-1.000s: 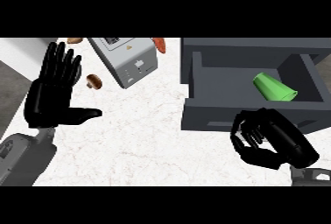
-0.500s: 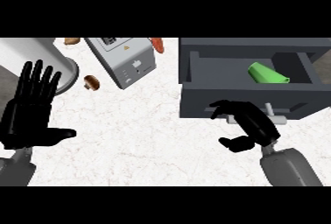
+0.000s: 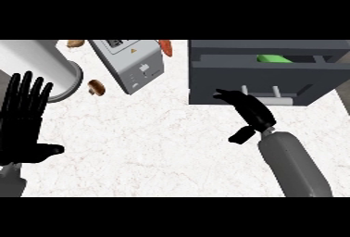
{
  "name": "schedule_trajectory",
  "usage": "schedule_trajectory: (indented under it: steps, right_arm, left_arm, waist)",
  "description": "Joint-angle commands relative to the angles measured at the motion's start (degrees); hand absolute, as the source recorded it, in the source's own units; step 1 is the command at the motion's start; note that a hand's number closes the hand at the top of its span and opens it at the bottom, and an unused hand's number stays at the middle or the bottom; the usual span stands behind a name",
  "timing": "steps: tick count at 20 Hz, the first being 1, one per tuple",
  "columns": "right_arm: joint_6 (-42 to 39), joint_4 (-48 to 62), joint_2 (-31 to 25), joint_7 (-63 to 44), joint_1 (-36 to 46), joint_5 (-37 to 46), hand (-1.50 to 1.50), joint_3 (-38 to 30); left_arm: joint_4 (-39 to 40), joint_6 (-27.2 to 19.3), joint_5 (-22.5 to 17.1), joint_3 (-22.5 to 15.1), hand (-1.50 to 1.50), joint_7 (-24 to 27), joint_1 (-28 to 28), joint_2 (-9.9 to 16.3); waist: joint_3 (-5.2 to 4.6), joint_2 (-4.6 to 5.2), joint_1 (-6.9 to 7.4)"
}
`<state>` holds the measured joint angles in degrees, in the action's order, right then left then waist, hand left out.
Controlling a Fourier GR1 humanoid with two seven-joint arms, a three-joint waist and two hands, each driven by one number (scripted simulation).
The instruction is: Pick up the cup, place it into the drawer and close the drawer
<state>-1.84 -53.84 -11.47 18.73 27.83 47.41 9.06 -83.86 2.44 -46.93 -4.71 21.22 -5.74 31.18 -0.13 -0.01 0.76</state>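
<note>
Fingers (image 3: 229,96) of the right hand (image 3: 249,111) reach straight out against the drawer (image 3: 259,78) front, beside its handle (image 3: 268,98) — holding nothing. The green cup (image 3: 272,58) lies inside the drawer at the tabletop's (image 3: 157,139) far right corner. The left hand (image 3: 24,120) rests open, fingers up and spread, at the left edge — near a white cylinder (image 3: 37,65) and a grey box (image 3: 130,60)

Left hand (image 3: 26,122): matte black all over, slim segmented fingers and a shorter, thicker thumb, joined at the wrist to a grey forearm of which only a small part shows at the lower edge. Right hand (image 3: 249,110): same black finish, mounted on a smooth, rounded grey forearm (image 3: 294,166), cylindrical. No cables, screws or markings discernible on either arm.
</note>
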Motion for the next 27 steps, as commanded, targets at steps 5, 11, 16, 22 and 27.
schedule_trajectory:
  steps: [5, 11, 16, 22, 27]
  right_arm:
    - [-0.7, 23.4, -2.1, 9.7, 15.5, -3.5, -1.50, -8.8]
    - [0.5, 36.9, -5.1, 14.3, 22.4, -1.7, -1.50, -10.5]
    - [-0.8, 41.0, -8.7, 15.8, 26.3, -2.0, -1.50, -12.3]
    - [-2.1, 43.1, -8.7, 12.7, 31.2, -2.6, -1.50, -13.4]
    - [-2.5, 44.4, -10.1, 14.1, 31.4, -2.7, -1.50, -13.8]
  left_arm:
    - [3.5, 5.3, 1.3, 2.8, -1.50, 0.7, 0.4, -0.7]
    - [1.0, 3.9, 0.8, 3.0, -1.50, -2.0, -0.8, -1.3]
    - [1.7, 5.5, 1.9, 2.6, -1.50, -1.4, -1.0, -1.7]
    - [1.1, 6.1, 3.1, 2.1, -1.50, -1.0, -0.1, -1.9]
    - [1.9, 5.0, 4.6, 1.4, -1.50, -1.0, -1.6, -2.8]
  waist:
    - [0.18, 0.57, 0.80]
    - [0.30, 1.31, 2.68]
    - [0.34, 1.68, 3.34]
    - [0.35, 1.95, 4.69]
    - [0.36, 2.21, 4.51]
